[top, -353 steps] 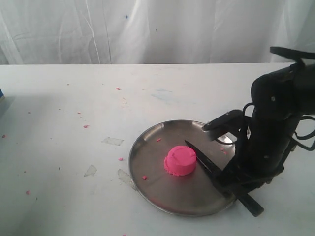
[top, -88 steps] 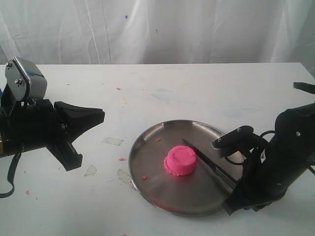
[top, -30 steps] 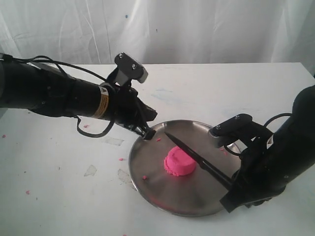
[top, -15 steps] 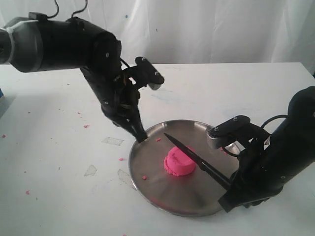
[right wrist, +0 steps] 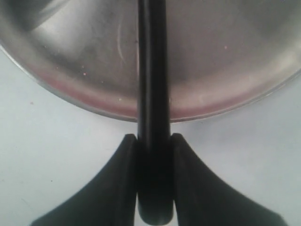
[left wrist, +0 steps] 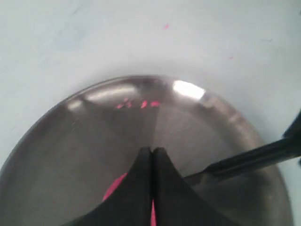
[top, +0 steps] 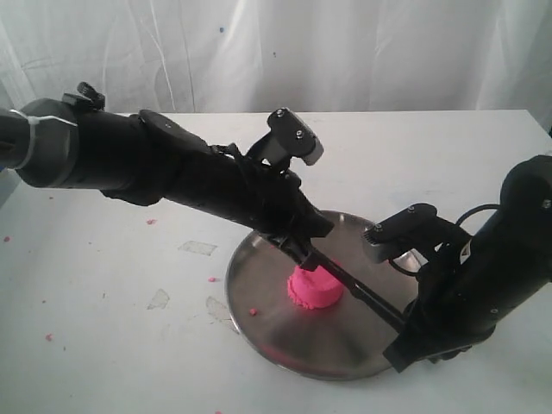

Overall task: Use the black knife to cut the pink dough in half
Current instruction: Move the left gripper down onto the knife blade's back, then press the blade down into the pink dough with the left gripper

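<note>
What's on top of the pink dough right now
The black knife blade lies across the pink dough, with the left gripper above it. Blade tip and any cut are hidden.

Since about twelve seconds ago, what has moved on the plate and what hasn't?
The left gripper came in from the left and now hangs shut over the pink dough, at the blade. The right gripper closed on the black knife, lifting its blade from beside the dough to above it. The dough is still one uncut puck on the steel plate.
</note>
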Controlling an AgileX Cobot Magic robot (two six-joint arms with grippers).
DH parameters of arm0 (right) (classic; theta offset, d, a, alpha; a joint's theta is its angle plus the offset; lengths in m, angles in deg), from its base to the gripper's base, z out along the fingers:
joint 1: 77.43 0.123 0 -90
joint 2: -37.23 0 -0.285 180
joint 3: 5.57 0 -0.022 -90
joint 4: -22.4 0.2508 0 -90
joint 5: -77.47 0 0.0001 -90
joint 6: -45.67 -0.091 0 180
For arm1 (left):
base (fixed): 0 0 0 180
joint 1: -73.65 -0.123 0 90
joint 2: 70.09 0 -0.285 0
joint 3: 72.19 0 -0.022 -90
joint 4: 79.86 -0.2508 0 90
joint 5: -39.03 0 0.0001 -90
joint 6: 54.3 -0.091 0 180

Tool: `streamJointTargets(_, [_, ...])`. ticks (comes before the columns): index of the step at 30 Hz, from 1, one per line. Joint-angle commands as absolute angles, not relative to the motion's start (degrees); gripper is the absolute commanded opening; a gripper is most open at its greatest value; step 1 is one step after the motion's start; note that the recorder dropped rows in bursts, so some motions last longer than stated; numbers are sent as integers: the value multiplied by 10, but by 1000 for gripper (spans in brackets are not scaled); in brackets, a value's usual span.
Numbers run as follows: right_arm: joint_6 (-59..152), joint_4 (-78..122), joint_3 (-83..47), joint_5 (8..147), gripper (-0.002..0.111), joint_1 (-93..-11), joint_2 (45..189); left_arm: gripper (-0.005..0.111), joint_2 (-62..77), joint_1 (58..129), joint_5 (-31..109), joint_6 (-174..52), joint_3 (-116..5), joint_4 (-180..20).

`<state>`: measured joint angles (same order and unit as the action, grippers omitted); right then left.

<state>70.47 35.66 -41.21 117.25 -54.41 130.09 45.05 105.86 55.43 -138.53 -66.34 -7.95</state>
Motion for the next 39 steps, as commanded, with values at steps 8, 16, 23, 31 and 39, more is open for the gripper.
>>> streamJointTargets(8, [699,357,-415,1161,0,-545,1303,0,475,1019,608,-1517,-657,59])
streamJointTargets(16, [699,359,-415,1161,0,-545,1303,0,524,1016,631,-1595,-657,114])
streamJointTargets(23, [699,360,-415,1161,0,-545,1303,0,545,1016,620,-1637,-660,148])
streamJointTargets(31, [699,361,-415,1160,0,-545,1303,0,559,1016,600,-1637,-661,148])
streamJointTargets(39, [699,361,-415,1155,0,-545,1306,0,560,1016,600,-1637,-661,148])
